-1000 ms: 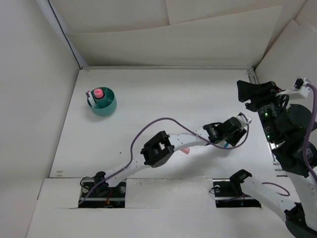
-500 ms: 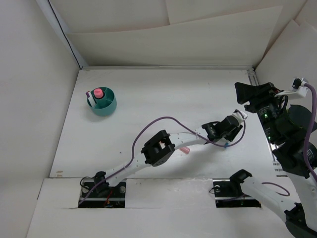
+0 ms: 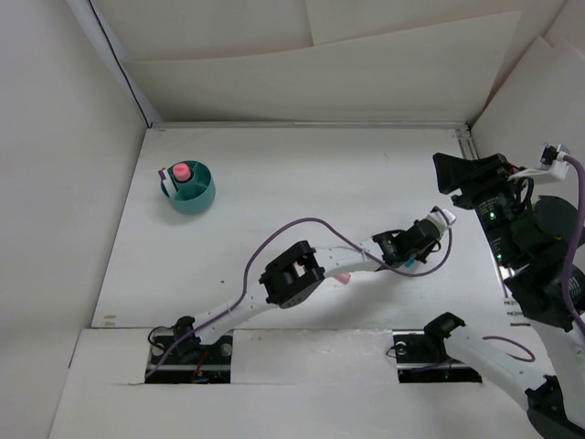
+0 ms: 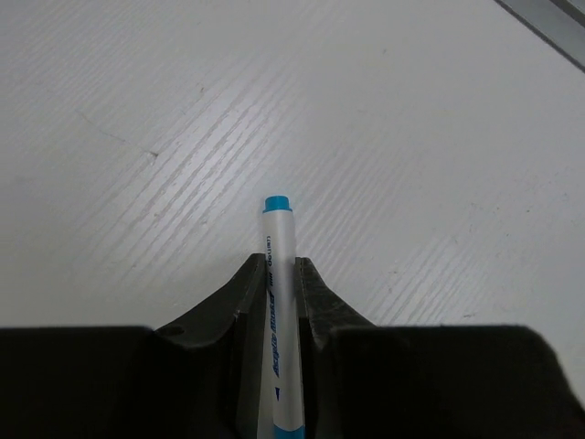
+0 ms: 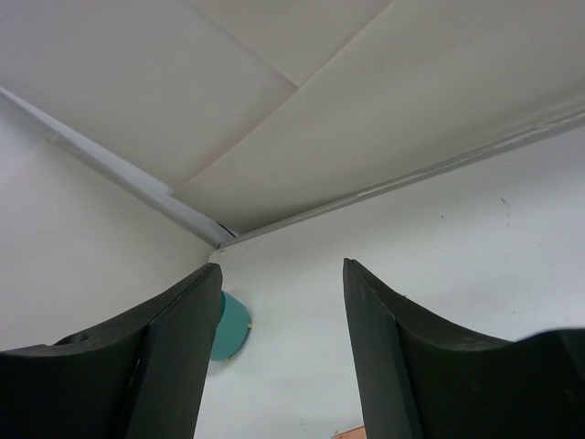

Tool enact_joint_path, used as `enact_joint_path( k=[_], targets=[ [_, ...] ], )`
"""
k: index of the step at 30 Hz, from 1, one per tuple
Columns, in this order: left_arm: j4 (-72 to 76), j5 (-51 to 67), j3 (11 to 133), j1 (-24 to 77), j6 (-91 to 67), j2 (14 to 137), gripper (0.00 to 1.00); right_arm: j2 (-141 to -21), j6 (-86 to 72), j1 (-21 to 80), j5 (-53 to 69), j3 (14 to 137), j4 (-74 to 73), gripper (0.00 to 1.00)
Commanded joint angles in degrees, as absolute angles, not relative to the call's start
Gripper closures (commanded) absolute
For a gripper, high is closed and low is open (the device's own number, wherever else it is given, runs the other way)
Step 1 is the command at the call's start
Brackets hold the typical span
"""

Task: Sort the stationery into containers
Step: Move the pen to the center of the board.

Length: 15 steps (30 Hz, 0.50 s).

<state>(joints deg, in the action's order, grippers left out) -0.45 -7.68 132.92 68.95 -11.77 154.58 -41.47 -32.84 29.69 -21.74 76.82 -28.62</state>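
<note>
My left gripper clamps a blue-tipped white pen low over the table, toward its right edge. My right gripper gapes, holding nothing (the teal cup sits far left, well apart).

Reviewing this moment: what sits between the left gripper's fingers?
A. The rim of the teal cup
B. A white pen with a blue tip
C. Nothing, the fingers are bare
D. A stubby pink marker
B: in the left wrist view, the white pen with a blue tip lies lengthwise in the left gripper, a finger pressed against each side, its tip poking out ahead over the table.
</note>
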Motion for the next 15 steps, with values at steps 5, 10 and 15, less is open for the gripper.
enact_joint_path(
  k=[5, 10, 15],
  targets=[
    [-0.88, -21.25, 121.04, 69.17, -6.68, 145.29, 1.0, -40.52, -31.11, 29.53, -22.06, 75.76, -25.84, 0.39],
    [-2.02, -23.12, 117.08, 69.17, -6.67, 143.09, 1.0, -39.99, -31.11, 29.53, -22.58, 75.23, -25.32, 0.39],
    [-3.96, -22.6, 112.77, 69.17, -8.88, 141.86, 0.89, -39.99, -31.11, 29.53, -22.59, 74.09, -24.79, 0.39]
  ],
)
